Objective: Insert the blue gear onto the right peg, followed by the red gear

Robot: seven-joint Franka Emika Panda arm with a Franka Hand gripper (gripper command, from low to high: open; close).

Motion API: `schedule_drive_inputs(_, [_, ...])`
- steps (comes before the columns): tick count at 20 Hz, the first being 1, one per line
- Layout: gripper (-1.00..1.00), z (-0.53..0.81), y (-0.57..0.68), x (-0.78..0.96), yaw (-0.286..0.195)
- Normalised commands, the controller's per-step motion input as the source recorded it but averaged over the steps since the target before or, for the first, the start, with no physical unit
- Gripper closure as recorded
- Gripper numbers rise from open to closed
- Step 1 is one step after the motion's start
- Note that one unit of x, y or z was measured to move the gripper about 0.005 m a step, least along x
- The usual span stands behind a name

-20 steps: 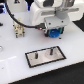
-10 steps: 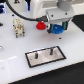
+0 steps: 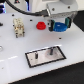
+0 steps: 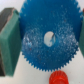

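Exterior view: the Panda arm reaches in from the top of the frame, with the gripper [image 3: 61,23] hanging over the far part of the white desk [image 3: 15,57], toward the exterior view's right. A bright blue object sits between the gripper's tips; this is the blue gear [image 3: 62,25], seen nearly edge-on and low in the fingers. Whether it touches the desk or hangs just above it cannot be told from this view.

Wrist view: the blue gear [image 4: 49,37] fills most of the frame, face-on, toothed rim and centre hole sharp enough to read. A green finger pad [image 4: 9,39] presses against the rim on one side; a sliver of the other pad shows at the opposite edge. The fingers are closed on the gear's rim, gripping it across its width.

The red gear [image 3: 40,24] lies flat on the desk just beside the gripper, on the exterior view's left of it. In the wrist view it [image 4: 58,79] shows partly past the blue gear's rim.

The white plate with black border [image 3: 46,57] lies nearer the camera, well apart from the gripper. Two dark pins stand on it; the right peg [image 3: 50,51] is upright and bare.

A small beige fixture [image 3: 18,26] stands at the far left of the exterior view.
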Motion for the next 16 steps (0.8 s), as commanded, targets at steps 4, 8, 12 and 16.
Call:
schedule_drive_inputs(4, [1.00, 0.23, -0.35, 0.73, 0.000])
schedule_drive_inputs(8, [1.00, 0.15, -0.36, 0.77, 0.000])
schedule_drive_inputs(12, [1.00, 0.08, -0.31, 0.77, 0.000])
schedule_drive_inputs(16, [1.00, 0.09, -0.18, 0.71, 0.000])
